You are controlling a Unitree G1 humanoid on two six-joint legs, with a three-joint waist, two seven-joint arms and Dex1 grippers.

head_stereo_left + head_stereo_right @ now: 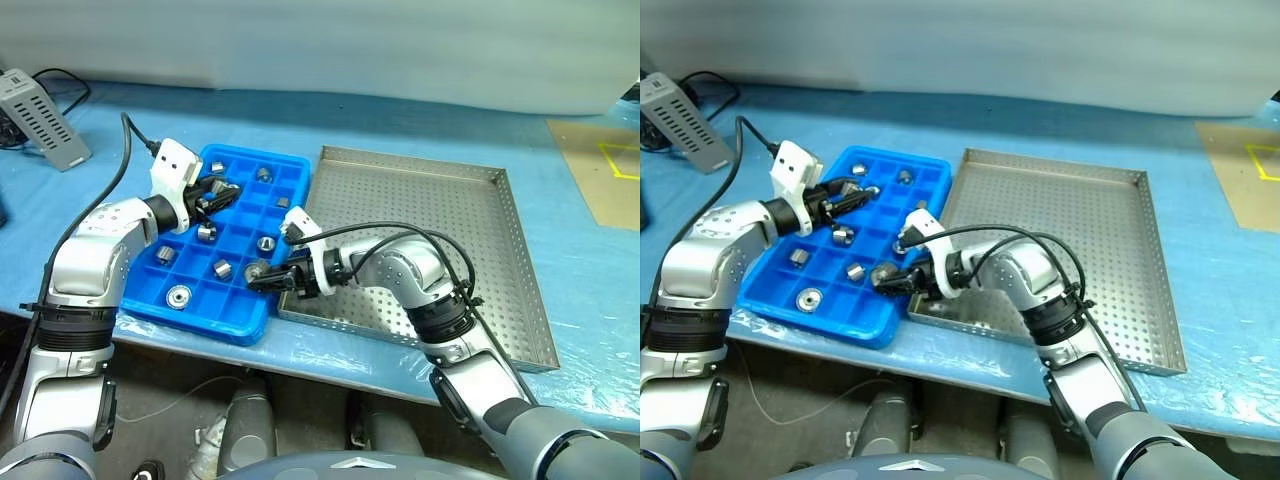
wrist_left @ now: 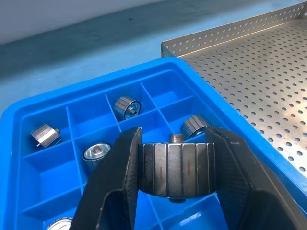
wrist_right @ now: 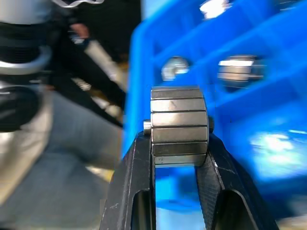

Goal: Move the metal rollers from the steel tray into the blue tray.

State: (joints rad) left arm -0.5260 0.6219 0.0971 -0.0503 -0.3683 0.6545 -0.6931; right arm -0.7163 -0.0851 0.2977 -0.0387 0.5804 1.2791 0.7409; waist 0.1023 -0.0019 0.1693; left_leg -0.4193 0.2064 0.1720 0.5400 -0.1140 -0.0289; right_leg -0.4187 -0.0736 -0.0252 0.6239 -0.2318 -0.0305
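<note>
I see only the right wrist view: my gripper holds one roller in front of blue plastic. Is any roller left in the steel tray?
Observer: In the head views, the steel tray shows no rollers on its perforated floor, though the right arm hides part of its near left corner.
Operator: Where is my right gripper over the blue tray?
Observer: The right gripper hangs at the blue tray's near right corner, beside the steel tray's edge.
Operator: Is the left gripper busy?
Observer: Yes, the left gripper is shut on another roller, above the blue tray's far compartments.
</note>
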